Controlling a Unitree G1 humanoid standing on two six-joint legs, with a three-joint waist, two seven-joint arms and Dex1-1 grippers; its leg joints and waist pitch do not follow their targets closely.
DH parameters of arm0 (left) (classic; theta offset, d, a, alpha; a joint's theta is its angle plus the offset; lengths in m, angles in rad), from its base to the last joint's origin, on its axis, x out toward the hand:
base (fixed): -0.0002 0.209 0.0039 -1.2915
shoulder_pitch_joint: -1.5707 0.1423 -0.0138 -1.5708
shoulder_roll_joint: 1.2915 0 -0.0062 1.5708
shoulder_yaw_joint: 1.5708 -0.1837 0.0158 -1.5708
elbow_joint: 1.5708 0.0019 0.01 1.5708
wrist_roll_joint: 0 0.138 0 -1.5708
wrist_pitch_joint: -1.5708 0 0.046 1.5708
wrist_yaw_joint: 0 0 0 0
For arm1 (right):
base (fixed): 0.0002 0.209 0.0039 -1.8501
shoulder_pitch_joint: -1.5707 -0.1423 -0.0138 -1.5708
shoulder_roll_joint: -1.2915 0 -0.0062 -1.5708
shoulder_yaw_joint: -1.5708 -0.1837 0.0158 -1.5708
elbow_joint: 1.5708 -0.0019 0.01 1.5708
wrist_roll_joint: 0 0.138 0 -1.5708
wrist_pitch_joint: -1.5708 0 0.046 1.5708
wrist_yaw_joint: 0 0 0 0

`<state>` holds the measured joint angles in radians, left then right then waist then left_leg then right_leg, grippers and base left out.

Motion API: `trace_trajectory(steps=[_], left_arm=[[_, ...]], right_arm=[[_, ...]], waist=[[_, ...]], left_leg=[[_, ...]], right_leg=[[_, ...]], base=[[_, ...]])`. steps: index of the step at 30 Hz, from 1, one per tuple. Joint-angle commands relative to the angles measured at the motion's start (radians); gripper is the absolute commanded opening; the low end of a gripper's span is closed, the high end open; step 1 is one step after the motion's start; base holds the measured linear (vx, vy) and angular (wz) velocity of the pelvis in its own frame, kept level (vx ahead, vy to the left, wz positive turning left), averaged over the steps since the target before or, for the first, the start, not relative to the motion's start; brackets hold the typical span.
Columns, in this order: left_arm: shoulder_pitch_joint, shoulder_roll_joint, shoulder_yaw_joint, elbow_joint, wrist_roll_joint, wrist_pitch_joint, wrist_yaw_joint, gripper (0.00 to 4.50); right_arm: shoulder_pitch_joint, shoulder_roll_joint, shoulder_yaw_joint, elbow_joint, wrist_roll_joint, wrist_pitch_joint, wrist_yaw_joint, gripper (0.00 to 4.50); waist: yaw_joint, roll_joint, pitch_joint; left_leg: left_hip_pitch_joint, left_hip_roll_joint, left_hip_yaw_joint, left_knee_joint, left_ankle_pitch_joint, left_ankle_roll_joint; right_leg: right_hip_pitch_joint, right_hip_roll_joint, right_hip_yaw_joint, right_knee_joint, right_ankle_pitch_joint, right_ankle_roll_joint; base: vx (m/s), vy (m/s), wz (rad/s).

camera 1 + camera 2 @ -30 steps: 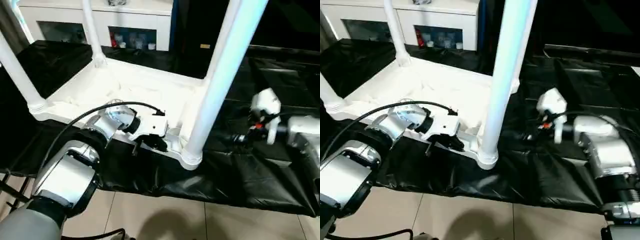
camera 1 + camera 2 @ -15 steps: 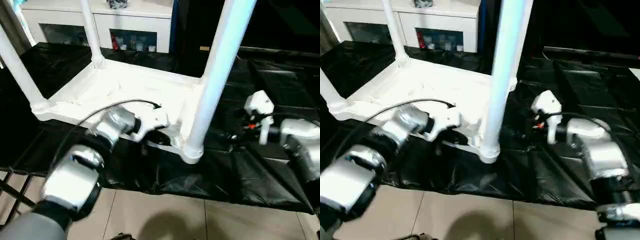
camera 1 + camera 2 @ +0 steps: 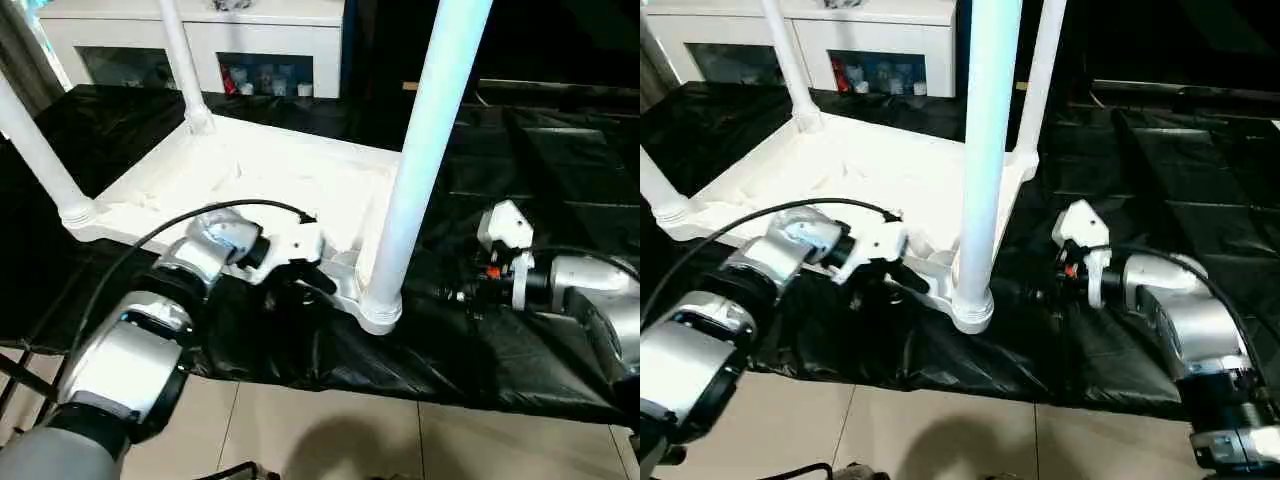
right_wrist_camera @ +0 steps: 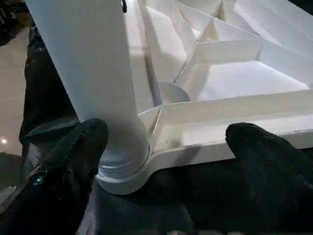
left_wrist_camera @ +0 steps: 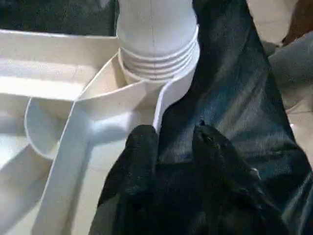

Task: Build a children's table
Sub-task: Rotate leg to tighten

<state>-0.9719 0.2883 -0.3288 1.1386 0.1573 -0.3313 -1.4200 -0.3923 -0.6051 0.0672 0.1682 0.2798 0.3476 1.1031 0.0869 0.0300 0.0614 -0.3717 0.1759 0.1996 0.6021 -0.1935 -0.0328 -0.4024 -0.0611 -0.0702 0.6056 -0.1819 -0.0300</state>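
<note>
Now upturned children's table (image 3: 260, 175) between slightly parted left hand (image 5: 173, 139) and wide-open right hand (image 4: 166, 142).

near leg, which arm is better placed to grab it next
Right, probably. The right claw stands wide open facing the near leg at its corner socket. The left claw is narrow, at the tabletop rim.

I see the children's table (image 3: 250, 175) lying upside down on the draped table (image 3: 560, 150), legs standing up from its corners. Its nearest leg (image 3: 425, 150) rises at the front corner. My left gripper (image 5: 173, 142) sits just left of that corner, my right gripper (image 4: 166, 147) just right. A cabinet (image 3: 200, 40) stands behind the children's table.
</note>
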Motion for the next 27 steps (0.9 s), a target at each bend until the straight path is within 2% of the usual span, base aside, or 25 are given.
trace_trajectory(steps=[1, 4, 5, 9, 10, 16, 23, 27], left_arm=[[-0.037, 0.005, 0.001, 0.014, 0.023, -0.02, 0.042, 1.31], [-0.042, -0.001, 0.015, 0.015, 0.006, -0.007, 0.028, 1.31], [-0.044, -0.003, 0.016, 0.016, 0.007, -0.004, 0.032, 1.31], [-0.045, -0.005, 0.008, 0.025, 0.019, -0.008, 0.045, 1.31], [-0.04, -0.002, -0.011, 0.039, 0.041, -0.014, 0.052, 1.31], [-0.021, 0.014, -0.062, 0.082, 0.11, -0.033, 0.093, 1.31], [-0.022, 0.024, -0.055, 0.091, 0.116, -0.026, 0.114, 0.71], [-0.031, 0.027, -0.064, 0.102, 0.13, -0.019, 0.126, 0.52]], right_arm=[[-0.008, -0.013, 0.002, -0.03, 0.014, 0.017, 0.01, 4.5], [-0.012, -0.015, 0.004, -0.04, 0.02, 0.027, 0.015, 4.5], [-0.013, -0.017, 0.005, -0.043, 0.022, 0.03, 0.016, 4.5], [-0.012, -0.017, 0.01, -0.052, 0.026, 0.036, 0.02, 4.5], [-0.009, -0.012, 0.018, -0.069, 0.025, 0.048, 0.02, 4.5], [0.018, 0.02, 0.059, -0.125, 0.018, 0.072, 0.006, 4.5], [0.031, 0.05, 0.089, -0.159, 0.015, 0.081, -0.006, 4.5], [0.024, 0.049, 0.1, -0.158, 0.006, 0.082, -0.008, 4.5]], waist=[[-0.001, -0.008, -0.074], [-0.001, -0.009, -0.074], [-0.001, -0.012, -0.076], [-0.001, -0.011, -0.077], [-0.001, -0.007, -0.077], [-0.005, -0.006, -0.077], [-0.007, -0.008, -0.076], [-0.012, -0.01, -0.076]], left_leg=[[0.016, 0.061, -0.029, -0.061, -0.154, 0.079], [0.013, 0.06, -0.029, -0.06, -0.141, 0.08], [0.012, 0.06, -0.028, -0.059, -0.126, 0.084], [0.01, 0.059, -0.029, -0.057, -0.118, 0.094], [0.01, 0.058, -0.028, -0.056, -0.118, 0.094], [0.014, 0.061, -0.031, -0.06, -0.138, 0.084], [0.013, 0.06, -0.03, -0.06, -0.133, 0.076], [0.011, 0.058, -0.031, -0.06, -0.129, 0.076]], right_leg=[[0.062, -0.091, 0.05, -0.08, -0.192, -0.224], [0.063, -0.092, 0.051, -0.08, -0.191, -0.223], [0.064, -0.091, 0.051, -0.076, -0.163, -0.228], [0.065, -0.091, 0.051, -0.073, -0.139, -0.234], [0.065, -0.092, 0.051, -0.074, -0.139, -0.233], [0.062, -0.091, 0.051, -0.079, -0.172, -0.218], [0.062, -0.092, 0.053, -0.076, -0.157, -0.225], [0.064, -0.092, 0.053, -0.076, -0.156, -0.222]], base=[[0.0, 0.0, 0.0], [0.0, 0.0, 0.0], [0.0, 0.0, 0.0], [0.0, 0.0, 0.0], [0.0, 0.0, 0.0], [0.0, 0.0, 0.0], [0.0, 0.0, 0.0], [0.0, 0.0, 0.0]])
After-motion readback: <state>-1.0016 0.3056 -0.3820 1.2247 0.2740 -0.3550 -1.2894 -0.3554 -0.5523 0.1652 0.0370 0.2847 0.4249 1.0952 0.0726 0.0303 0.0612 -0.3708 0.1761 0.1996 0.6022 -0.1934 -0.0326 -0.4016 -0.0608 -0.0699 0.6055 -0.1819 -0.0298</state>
